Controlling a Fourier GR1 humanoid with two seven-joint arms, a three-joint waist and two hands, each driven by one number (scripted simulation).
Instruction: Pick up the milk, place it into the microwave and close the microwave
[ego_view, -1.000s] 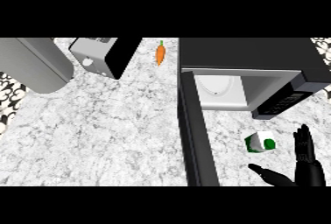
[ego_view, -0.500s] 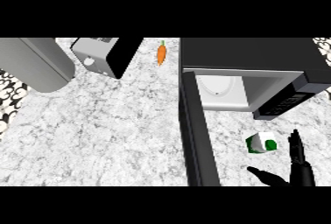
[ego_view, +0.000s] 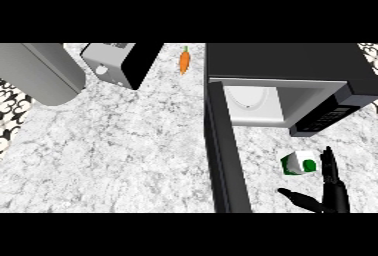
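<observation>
My right hand (ego_view: 334, 192) comes in at the lower right corner of the head view, black, with its fingers (ego_view: 327, 162) held straight and pointing away from me and the thumb (ego_view: 297, 198) spread out to the left. It holds nothing. The small white milk carton with green markings (ego_view: 297, 163) stands on the grey-white marbled counter (ego_view: 125, 150), just to the left of my fingers and beyond my thumb, in the open span between them; I cannot tell whether the fingers touch its side.

The black microwave with a white interior (ego_view: 295, 70) sits beyond the carton, at the upper right. Its long dark door (ego_view: 224, 150) is swung wide open and runs toward me along the carton's left side. The cavity shows a white floor with a pale round turntable, and the dark control panel (ego_view: 325, 119) is at its right.

Farther left stand a silver and black toaster (ego_view: 118, 62) and a large grey rounded object (ego_view: 37, 72). A small orange carrot (ego_view: 184, 59) lies between the toaster and the microwave.
</observation>
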